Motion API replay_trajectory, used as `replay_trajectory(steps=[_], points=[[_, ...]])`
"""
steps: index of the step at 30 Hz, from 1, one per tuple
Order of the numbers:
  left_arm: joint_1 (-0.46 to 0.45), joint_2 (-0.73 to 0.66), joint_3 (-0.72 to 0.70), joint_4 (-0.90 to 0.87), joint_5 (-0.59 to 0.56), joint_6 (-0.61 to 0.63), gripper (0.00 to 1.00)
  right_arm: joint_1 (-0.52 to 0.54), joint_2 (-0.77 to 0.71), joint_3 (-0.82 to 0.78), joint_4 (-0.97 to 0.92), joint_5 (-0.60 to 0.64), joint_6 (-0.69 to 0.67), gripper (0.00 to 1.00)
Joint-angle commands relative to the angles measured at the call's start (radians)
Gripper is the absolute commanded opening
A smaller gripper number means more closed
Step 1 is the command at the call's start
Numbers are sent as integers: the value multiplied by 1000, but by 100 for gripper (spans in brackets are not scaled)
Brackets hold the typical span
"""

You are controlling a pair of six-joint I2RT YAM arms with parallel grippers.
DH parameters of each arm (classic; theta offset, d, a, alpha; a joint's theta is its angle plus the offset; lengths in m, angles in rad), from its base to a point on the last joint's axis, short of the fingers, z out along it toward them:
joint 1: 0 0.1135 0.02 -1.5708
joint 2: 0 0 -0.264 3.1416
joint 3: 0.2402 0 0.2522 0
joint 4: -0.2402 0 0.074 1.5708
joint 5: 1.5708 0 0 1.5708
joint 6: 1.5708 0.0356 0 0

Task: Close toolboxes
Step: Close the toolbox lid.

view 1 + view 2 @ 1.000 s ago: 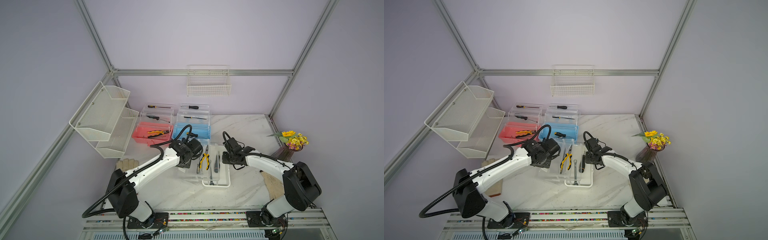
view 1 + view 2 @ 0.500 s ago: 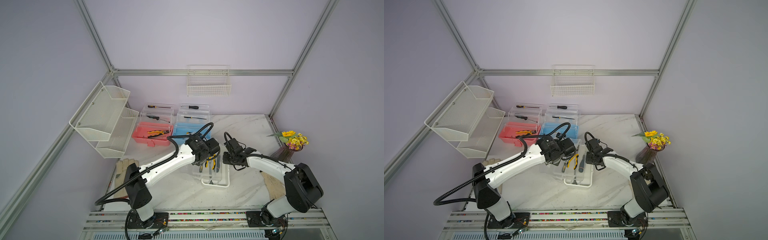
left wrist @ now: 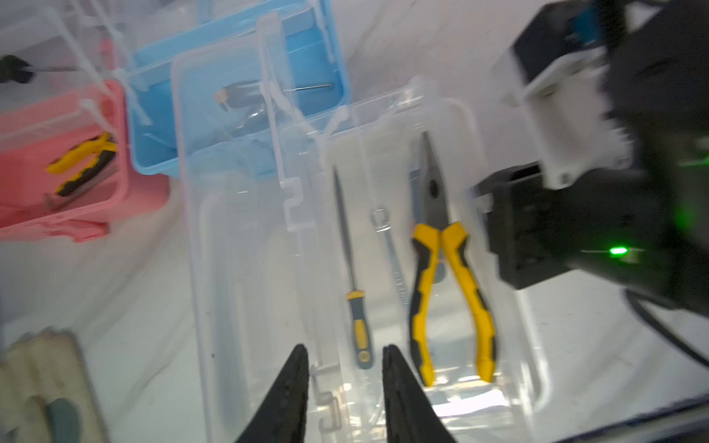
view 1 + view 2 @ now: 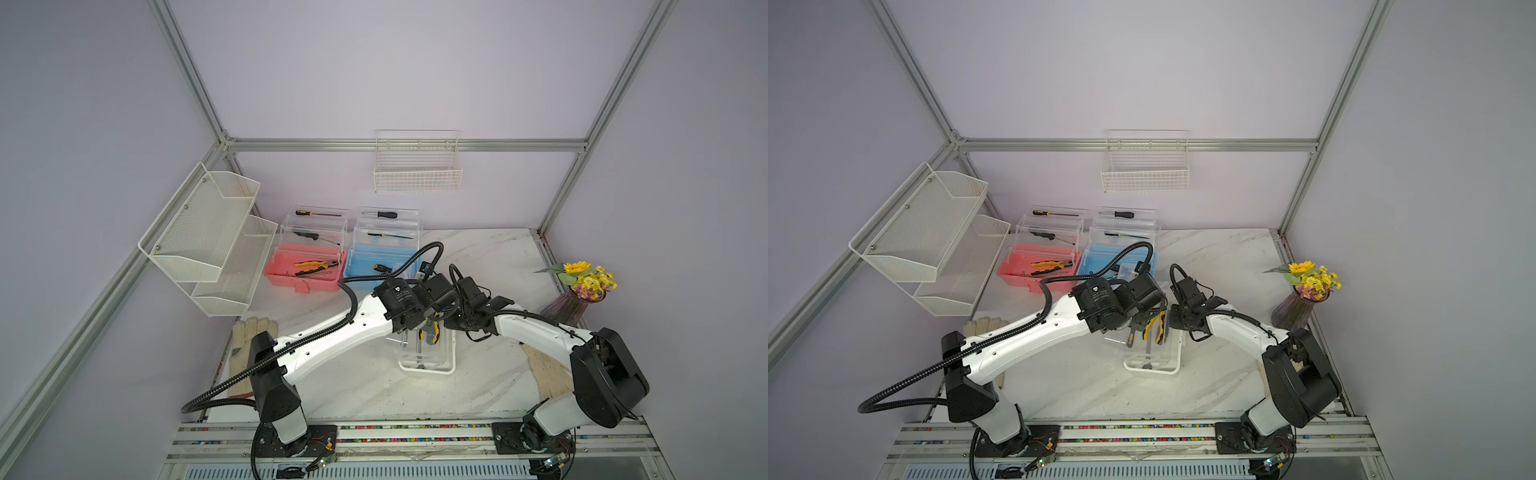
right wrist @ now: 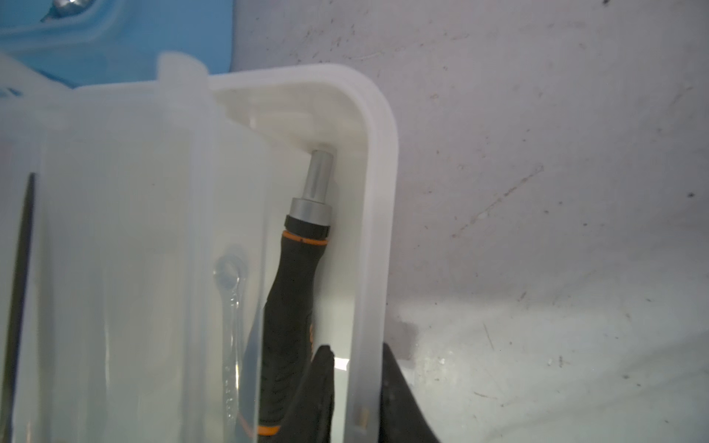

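Swung inward, the left tool [image 3: 344, 349] hangs parted over the white toolbox [image 4: 426, 370] on the worktop [image 4: 374, 395] — box lengthwise along its fingers [image 3: 287, 391] — while the right tool [image 5: 355, 347] straddles its right rim, grip unclear.

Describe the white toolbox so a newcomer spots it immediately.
On the marble table, find the pink toolbox and blue toolbox side by side at its back edge. The white toolbox sits in front of the blue one; it alone has a white base and lies lengthwise toward the front.
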Motion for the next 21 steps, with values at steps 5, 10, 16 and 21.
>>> replay_trajectory(steps=[5,10,16,21], points=[[-2,8,-13,144,152,-5,50,17,-45,-3,26,-62,10,29],[0,-10,-22,190,155,1,60,12,-56,14,-50,-24,-4,41],[26,-67,-67,191,82,6,65,-29,-78,26,-119,-23,-42,47],[114,-144,-184,202,66,-8,85,-62,-113,51,-178,-30,-75,52]])
